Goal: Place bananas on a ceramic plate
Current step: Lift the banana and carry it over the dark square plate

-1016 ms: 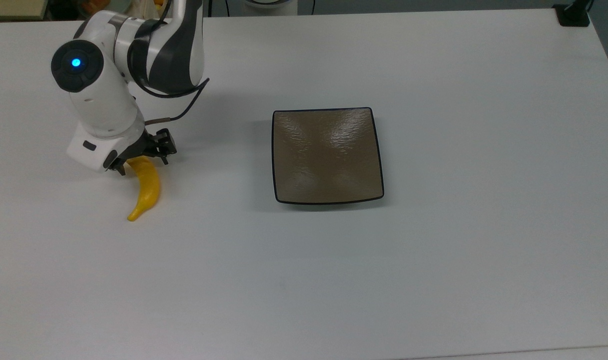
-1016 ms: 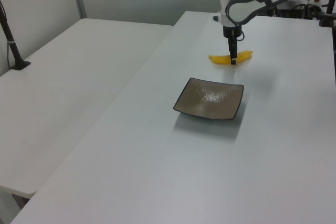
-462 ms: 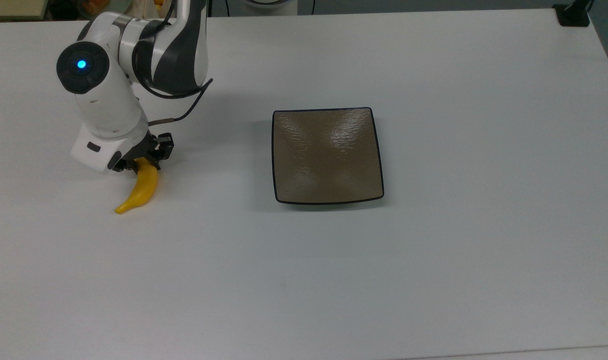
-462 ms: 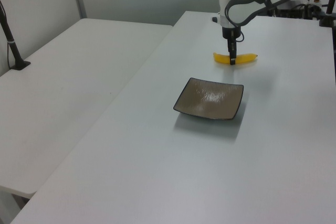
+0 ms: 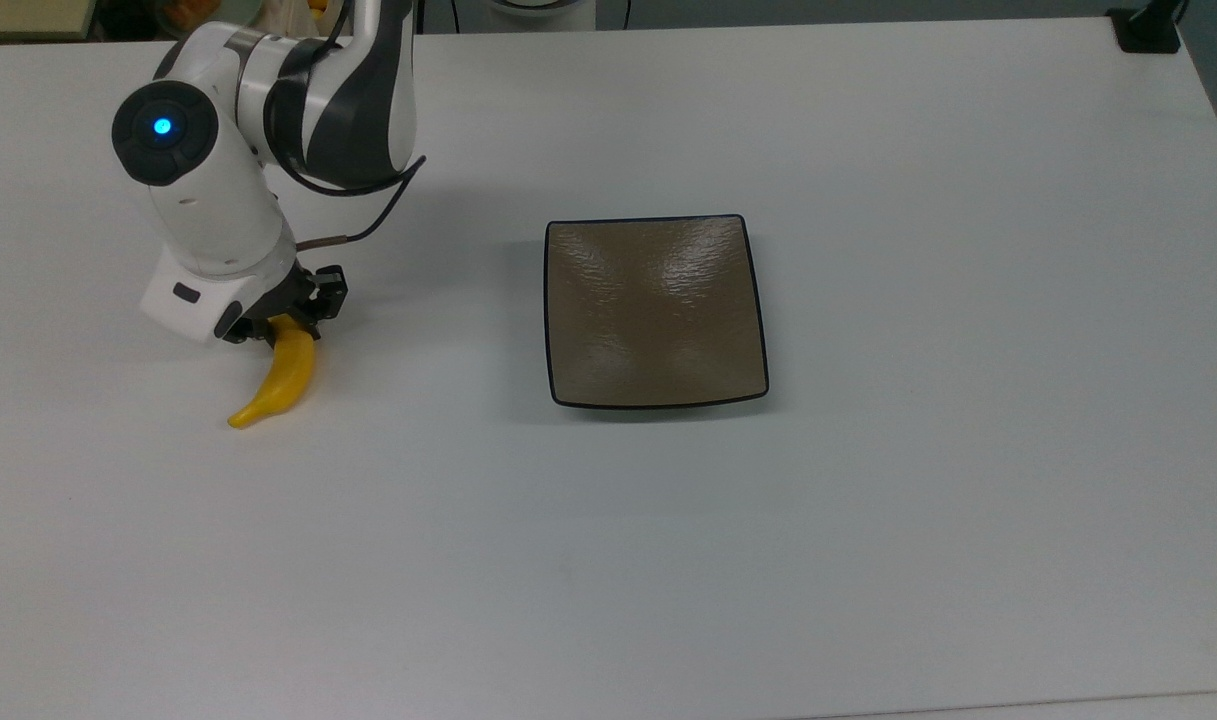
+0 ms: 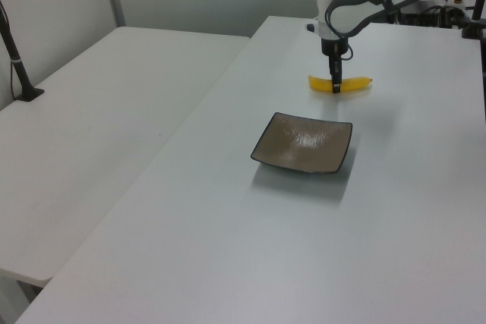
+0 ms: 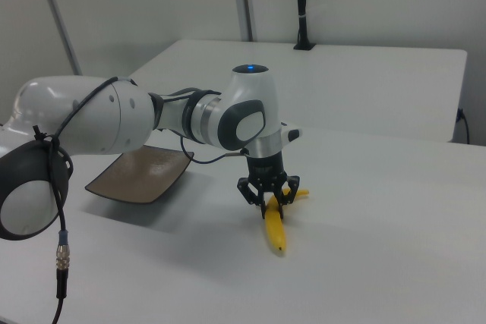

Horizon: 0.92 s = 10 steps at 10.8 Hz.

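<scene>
a single bright yellow banana (image 5: 280, 378) is seen lying on a white table (image 5: 868, 550), at about nine o'clock from a square brown ceramic plate (image 5: 656, 310) in the top view and well apart from it. the plate is bare, so the placing is judged not yet done.

the banana is judged to be light, smooth-skinned and somewhat slippery, curved, and probably stiff enough to be lifted from one spot without sagging. a hold across the thick middle of the curve is judged safest, since a hold close to one end would let the long free part swing or twist between the pads. the plate looks glossy and slightly dished, so a set-down near its centre would be less likely to let the fruit slide off.

the gripper (image 7: 267, 196) is pointed straight down at the table and is set over the banana's middle, with the fruit's upper part hidden under the hand in the top view, while the tapered tip points toward seven o'clock. in the right view the two dark fingers (image 7: 250, 193) are seen spread only narrowly, one on each side of the yellow body, and they appear to be pinched on it, though actual contact is hard to confirm. in the left view the gripper (image 6: 336, 86) is seen crossing the middle of the banana (image 6: 351, 83), which appears to be resting on the table or barely off it.
</scene>
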Tool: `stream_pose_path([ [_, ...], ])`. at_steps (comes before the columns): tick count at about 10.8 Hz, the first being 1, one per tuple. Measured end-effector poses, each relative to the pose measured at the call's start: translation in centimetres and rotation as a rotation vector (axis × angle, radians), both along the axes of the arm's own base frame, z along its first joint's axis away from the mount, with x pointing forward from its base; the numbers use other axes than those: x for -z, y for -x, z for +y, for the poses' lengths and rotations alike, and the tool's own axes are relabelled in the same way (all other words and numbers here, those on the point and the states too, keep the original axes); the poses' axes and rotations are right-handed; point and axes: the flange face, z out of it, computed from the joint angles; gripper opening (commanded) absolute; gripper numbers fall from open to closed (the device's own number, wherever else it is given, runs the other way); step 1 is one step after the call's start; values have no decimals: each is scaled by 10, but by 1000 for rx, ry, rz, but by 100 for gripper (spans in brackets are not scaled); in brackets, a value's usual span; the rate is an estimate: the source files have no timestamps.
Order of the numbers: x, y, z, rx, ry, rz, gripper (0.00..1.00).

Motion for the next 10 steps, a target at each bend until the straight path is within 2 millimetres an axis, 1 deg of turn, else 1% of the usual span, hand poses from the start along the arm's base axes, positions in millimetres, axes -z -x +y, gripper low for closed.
stream_pose_path([
  [2,-8,-1,0,0,3,-13,0],
  [3,-18,-2,0,0,5,-24,0],
  [4,-33,0,1,1,7,-27,0],
  [5,-55,4,3,1,8,-29,0],
  [6,-82,8,9,-4,10,-34,0],
  [8,-139,22,30,-24,13,-41,0],
  [10,-182,37,49,-43,16,-45,0],
])
